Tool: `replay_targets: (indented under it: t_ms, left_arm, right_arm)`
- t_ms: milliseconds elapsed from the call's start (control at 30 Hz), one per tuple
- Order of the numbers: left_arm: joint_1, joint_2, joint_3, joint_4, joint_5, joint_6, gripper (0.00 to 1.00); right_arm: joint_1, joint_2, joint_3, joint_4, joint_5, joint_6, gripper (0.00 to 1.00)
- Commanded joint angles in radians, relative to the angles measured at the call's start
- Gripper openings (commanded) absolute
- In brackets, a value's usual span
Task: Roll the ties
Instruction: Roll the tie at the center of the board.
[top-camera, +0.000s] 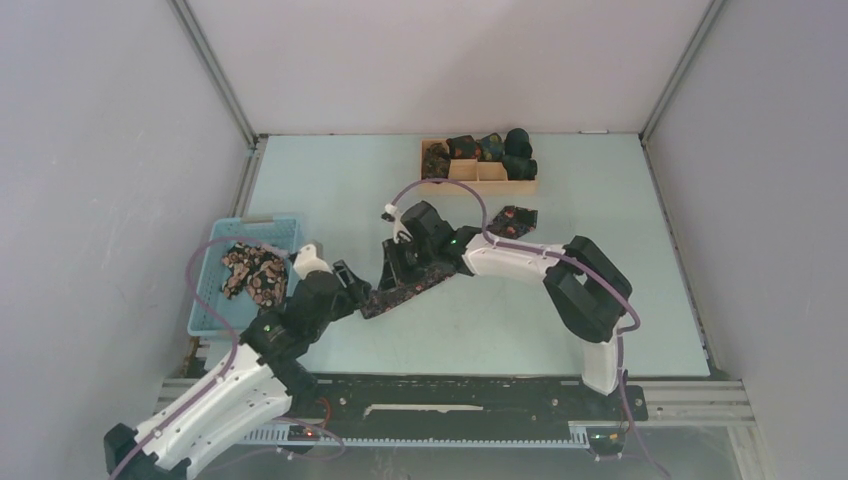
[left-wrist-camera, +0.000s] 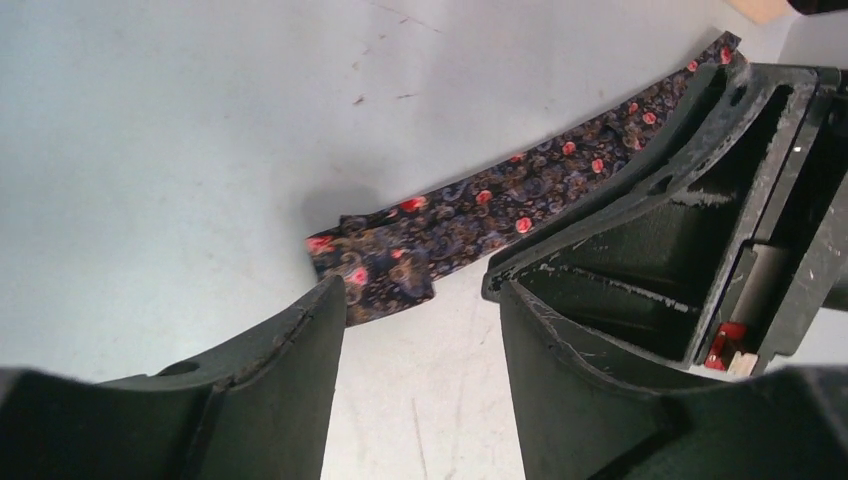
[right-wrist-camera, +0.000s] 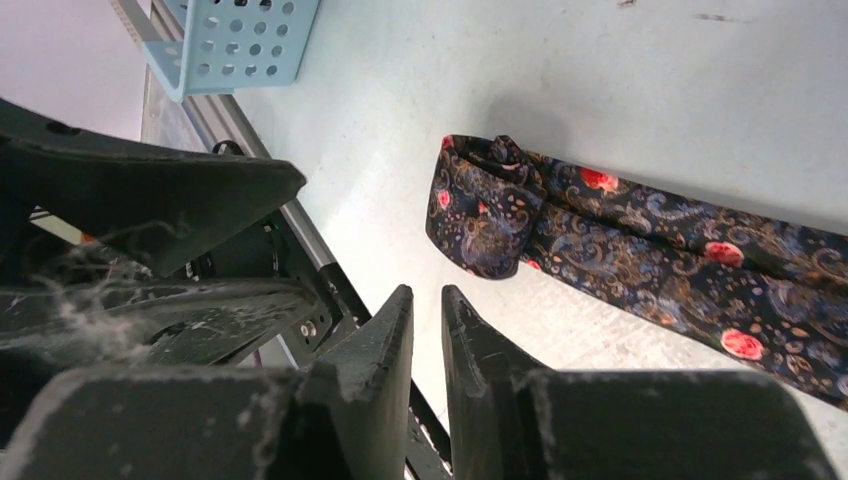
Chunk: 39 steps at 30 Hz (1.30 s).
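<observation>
The table (top-camera: 560, 300) is covered in a pale blue-green surface and is enclosed by grey walls. A light-blue basket (top-camera: 262, 219) is placed at its left edge, and a heap of loose ties (top-camera: 252, 272) is held in it. A wooden divided tray (top-camera: 490, 173) is set at the far edge, and several rolled ties (top-camera: 518, 150) are seen in its compartments. The far end of a laid-out patterned tie (top-camera: 515, 220) is found on the table just in front of the tray.

This tie (top-camera: 385, 298) is laid out flat on the table near the middle, running slantwise between the two arms. Its nearer end (right-wrist-camera: 485, 205) is folded back over itself, and the rest is left unrolled.

The left end effector (left-wrist-camera: 420, 295) is held released above that folded end. Its fingers are spread well apart and nothing is gripped between them.

The right end effector (right-wrist-camera: 428, 295) is held low, just beside the same end of the tie. Its fingers are drawn almost together, with only a narrow slit left, and nothing is grasped. Contact with the fabric is not made.
</observation>
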<state>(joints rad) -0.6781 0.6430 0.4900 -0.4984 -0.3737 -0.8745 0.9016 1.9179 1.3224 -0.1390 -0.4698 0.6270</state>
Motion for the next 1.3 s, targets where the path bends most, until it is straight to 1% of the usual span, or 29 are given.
replay_targets:
  t_ms: [0, 200, 500, 900, 1133, 1267]
  left_arm:
    - [-0.003, -0.109, -0.059, -0.106, -0.092, -0.052, 0.63]
    - [-0.003, -0.140, -0.120, -0.130, -0.095, -0.091, 0.61]
    - [-0.003, -0.130, -0.158, -0.086, -0.079, -0.093, 0.63]
    - [0.013, -0.075, -0.214, 0.103, 0.019, -0.056, 0.63]
    - [0.049, -0.017, -0.230, 0.191, 0.082, -0.028, 0.63]
    - [0.090, 0.010, -0.256, 0.254, 0.131, -0.023, 0.62]
  right_arm:
    - [0.027, 0.061, 0.102, -0.058, 0.007, -0.028, 0.20]
    - [0.049, 0.143, 0.179, -0.090, -0.002, -0.039, 0.20]
    - [0.030, 0.203, 0.181, -0.086, -0.004, -0.043, 0.18]
    - [0.007, 0.224, 0.129, -0.060, 0.003, -0.046, 0.16]
    - [0.002, 0.246, 0.118, -0.044, -0.006, -0.040, 0.16]
    - [0.000, 0.257, 0.113, -0.038, -0.010, -0.036, 0.16]
